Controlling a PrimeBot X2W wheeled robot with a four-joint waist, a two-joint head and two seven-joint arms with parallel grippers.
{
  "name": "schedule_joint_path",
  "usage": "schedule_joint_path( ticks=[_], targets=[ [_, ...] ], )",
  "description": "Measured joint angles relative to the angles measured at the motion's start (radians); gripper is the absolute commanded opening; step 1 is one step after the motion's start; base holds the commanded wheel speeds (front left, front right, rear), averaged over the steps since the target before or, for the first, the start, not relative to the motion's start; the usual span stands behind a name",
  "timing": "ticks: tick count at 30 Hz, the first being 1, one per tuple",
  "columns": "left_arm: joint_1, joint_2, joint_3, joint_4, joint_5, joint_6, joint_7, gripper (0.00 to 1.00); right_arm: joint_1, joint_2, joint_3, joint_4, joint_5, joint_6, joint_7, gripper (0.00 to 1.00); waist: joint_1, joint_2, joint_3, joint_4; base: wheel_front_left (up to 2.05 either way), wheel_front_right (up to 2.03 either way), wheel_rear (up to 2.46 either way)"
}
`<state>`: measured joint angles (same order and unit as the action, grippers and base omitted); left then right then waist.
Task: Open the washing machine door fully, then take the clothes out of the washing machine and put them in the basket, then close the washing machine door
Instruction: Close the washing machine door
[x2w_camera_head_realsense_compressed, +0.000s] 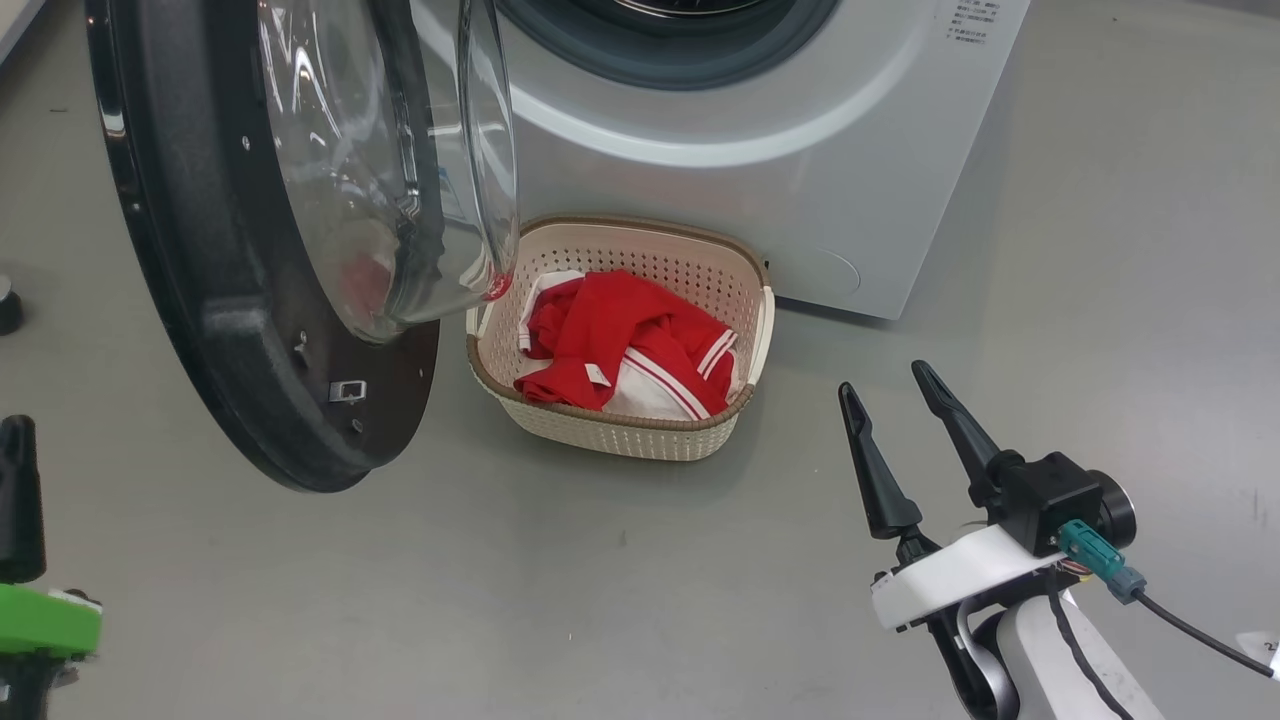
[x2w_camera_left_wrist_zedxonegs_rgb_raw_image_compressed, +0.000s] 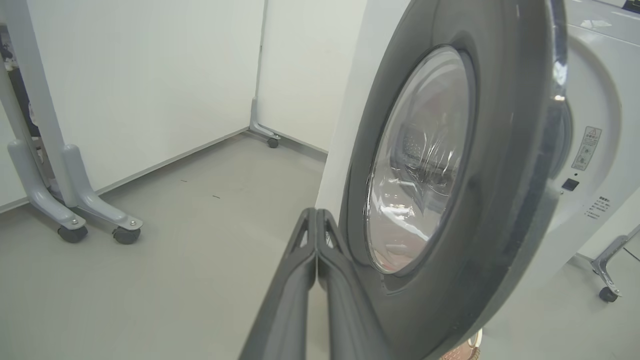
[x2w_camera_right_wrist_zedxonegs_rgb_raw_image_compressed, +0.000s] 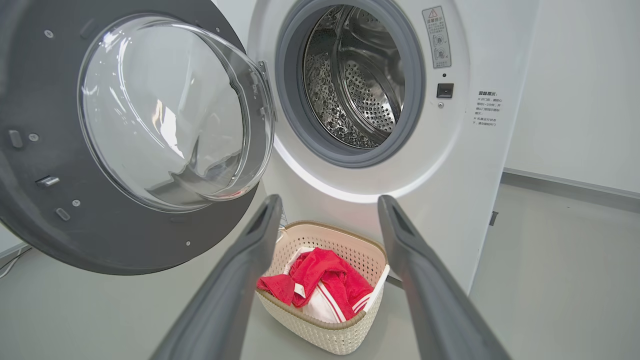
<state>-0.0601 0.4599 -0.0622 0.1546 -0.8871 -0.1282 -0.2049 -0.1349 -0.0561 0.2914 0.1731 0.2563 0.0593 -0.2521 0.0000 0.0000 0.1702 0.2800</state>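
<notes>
big white front-loading washing machine (x2w_camera_head_realsense_compressed: 800, 180) stands on the grey floor (x2w_camera_head_realsense_compressed: 600, 600). its large round black-rimmed door (x2w_camera_head_realsense_compressed: 230, 330) hangs swung open, well clear of the grey rubber ring (x2w_camera_right_wrist_zedxonegs_rgb_raw_image_compressed: 292, 110) and the perforated steel drum (x2w_camera_right_wrist_zedxonegs_rgb_raw_image_compressed: 365, 85). the door's bulging clear glass bowl (x2w_camera_head_realsense_compressed: 380, 170) faces the machine side and overlaps the basket's left end in the head view.

small cream perforated plastic basket (x2w_camera_head_realsense_compressed: 640, 440) with brown woven-look rim sits on the floor just in front of the machine's lower front panel, under the drum opening. bright red soft garment (x2w_camera_head_realsense_compressed: 620, 330) with white parts and stripe trim lies bunched inside the basket.

left gripper (x2w_camera_left_wrist_zedxonegs_rgb_raw_image_compressed: 316, 215): fingers pressed flat together, nothing between them, tips over the floor off the door's outer side, well clear of it. contact with the door: none.

right gripper (x2w_camera_head_realsense_compressed: 883, 377): fingers spread wide, holding nothing, over bare floor, well apart from the basket, pointing toward it.
</notes>
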Motion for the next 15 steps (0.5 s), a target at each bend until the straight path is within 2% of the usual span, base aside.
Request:
schedule_joint_path(
  ticks=[4,8,12,15],
  targets=[
    [-0.031,-0.023,0.047,0.004,-0.19,0.0,0.072,0.0,0.0,0.0,0.007,0.002,0.0,0.0,0.0,1.0,0.0,0.0,-0.003,-0.003,0.0,0.0,0.0],
    [-0.074,-0.1,0.123,0.013,-0.433,0.0,0.153,0.0,0.0,0.0,0.018,0.002,0.004,0.0,0.0,1.0,0.0,0.0,-0.003,-0.008,0.0,0.0,0.0],
    [-0.102,-0.132,0.176,0.036,-0.602,0.001,0.248,0.0,0.0,0.0,0.021,0.002,0.007,0.0,0.0,1.0,0.0,0.0,0.004,-0.018,0.0,0.0,0.0],
    [-0.126,-0.164,0.209,0.043,-0.723,0.028,0.309,0.0,0.0,0.0,0.021,0.002,0.007,0.0,0.0,1.0,0.0,0.0,0.008,-0.026,0.0,0.0,0.0]
  ],
)
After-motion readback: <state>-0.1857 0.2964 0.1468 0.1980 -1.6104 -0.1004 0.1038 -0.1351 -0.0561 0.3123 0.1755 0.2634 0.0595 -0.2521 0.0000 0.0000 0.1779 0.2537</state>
